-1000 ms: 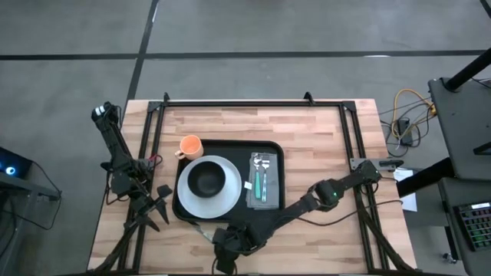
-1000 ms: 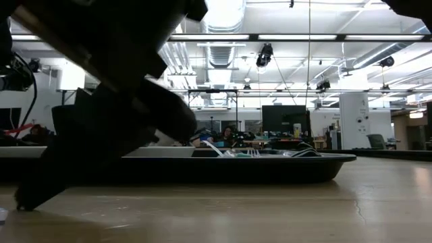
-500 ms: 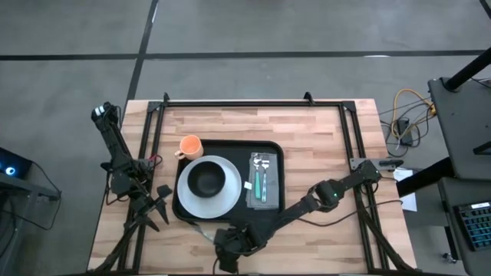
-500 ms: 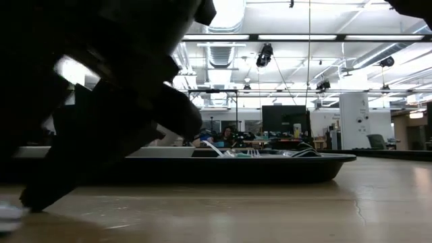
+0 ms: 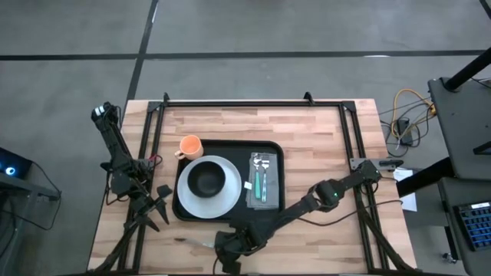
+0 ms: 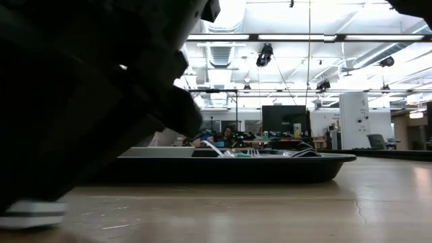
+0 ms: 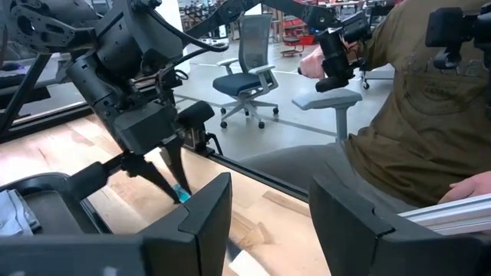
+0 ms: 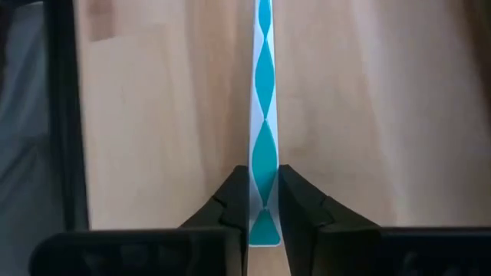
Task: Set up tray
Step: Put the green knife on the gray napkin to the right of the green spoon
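Bare wood (image 5: 322,130) lies open along the table's near edge, where we see the right gripper (image 8: 263,205) clenched on a white-and-teal utensil handle (image 8: 263,115), now lower than a second ago. Beyond, the black tray (image 5: 230,146) sits mid-table, rounded and low-rimmed. Our left gripper (image 7: 265,211) waits, fingers parted, at the left edge.

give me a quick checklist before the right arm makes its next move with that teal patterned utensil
1. Right gripper shut on the utensil handle: ok.
2. Utensil's working end visible: ok.
3. Tray flat on the table: ok.
4. Plate with dark bowl seated in tray: ok.
5. Napkin with cutlery on tray's right side: ok.
6. Left gripper open, parked at the table's left edge, clear of the tray: ok.
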Robot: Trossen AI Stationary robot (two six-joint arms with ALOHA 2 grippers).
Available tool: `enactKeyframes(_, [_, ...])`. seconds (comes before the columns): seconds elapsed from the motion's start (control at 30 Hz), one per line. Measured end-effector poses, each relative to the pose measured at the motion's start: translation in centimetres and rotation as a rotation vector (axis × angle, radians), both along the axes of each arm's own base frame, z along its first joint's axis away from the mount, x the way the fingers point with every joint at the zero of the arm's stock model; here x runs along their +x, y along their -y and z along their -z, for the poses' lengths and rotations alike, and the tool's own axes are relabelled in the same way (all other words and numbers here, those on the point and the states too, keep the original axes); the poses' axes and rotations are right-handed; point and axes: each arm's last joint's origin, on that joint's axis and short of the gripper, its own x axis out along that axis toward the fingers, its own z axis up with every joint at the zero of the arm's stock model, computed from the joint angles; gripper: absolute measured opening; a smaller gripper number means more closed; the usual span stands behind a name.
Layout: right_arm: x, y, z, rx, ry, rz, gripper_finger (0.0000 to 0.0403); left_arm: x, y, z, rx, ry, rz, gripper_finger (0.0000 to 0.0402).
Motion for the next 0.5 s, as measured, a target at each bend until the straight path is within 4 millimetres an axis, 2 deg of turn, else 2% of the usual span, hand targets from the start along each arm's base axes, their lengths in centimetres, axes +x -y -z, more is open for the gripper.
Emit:
enactKeyframes(0.3, [0.3, -0.3, -1.8, -0.012, 0.102, -0.072, 0.0032, 0.0, 0.0, 0.0, 0.0, 0.0, 0.0, 0.0155])
enactKeyframes(0.5, [0.3, -0.2, -4.0, -0.027, 0.159, -0.063, 0.0032, 0.0, 0.0, 0.0, 0.0, 0.0, 0.0, 0.0155])
